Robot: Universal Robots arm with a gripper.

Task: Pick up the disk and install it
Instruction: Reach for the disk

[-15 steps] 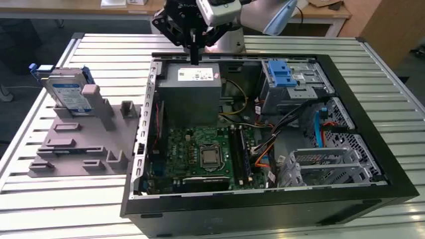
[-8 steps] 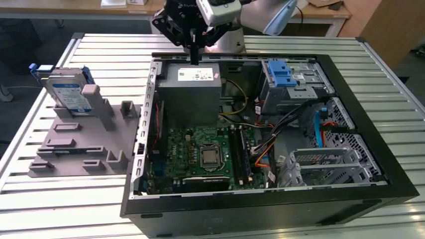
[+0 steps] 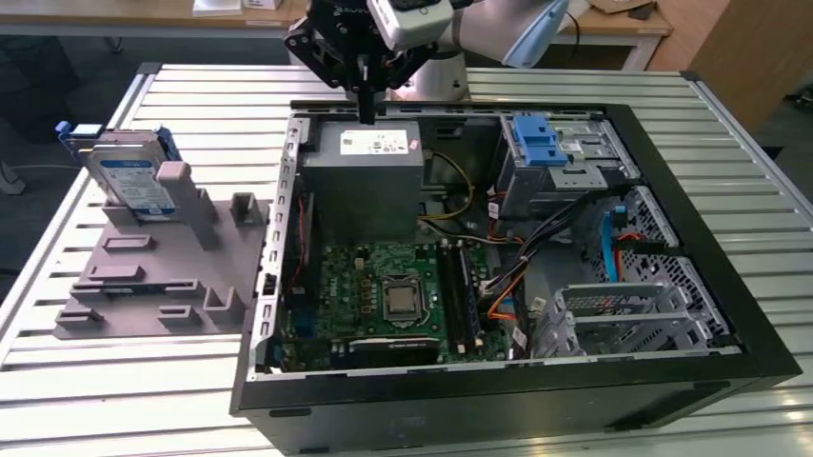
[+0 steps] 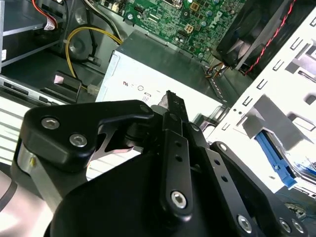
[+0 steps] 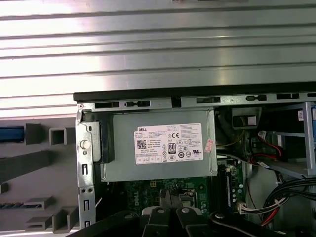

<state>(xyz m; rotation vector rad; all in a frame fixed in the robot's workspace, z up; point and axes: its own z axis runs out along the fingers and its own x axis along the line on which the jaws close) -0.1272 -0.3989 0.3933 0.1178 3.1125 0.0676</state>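
**Fig.** Gripper (image 3: pixel 366 109) poised over the power supply (image 3: pixel 368 176), its fingers closed together on nothing; disk (image 3: pixel 132 179) upright in the grey fixture (image 3: pixel 152 276), at the exterior view's left of the computer case (image 3: pixel 508 400).

I judge the disk rigid, dense, smooth-faced and shock-sensitive, so I would grip it across the edges of the blue carrier bracket (image 3: pixel 83 130). Its white-and-blue label and the power supply's white sticker (image 5: pixel 169 144) both bear print.

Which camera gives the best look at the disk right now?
The exterior view: the disk stands upright in the grey holder beside the computer case, label facing the camera. The first wrist view catches a blue strip, probably its carrier; the second wrist view's blue piece may be it, but I cannot tell.
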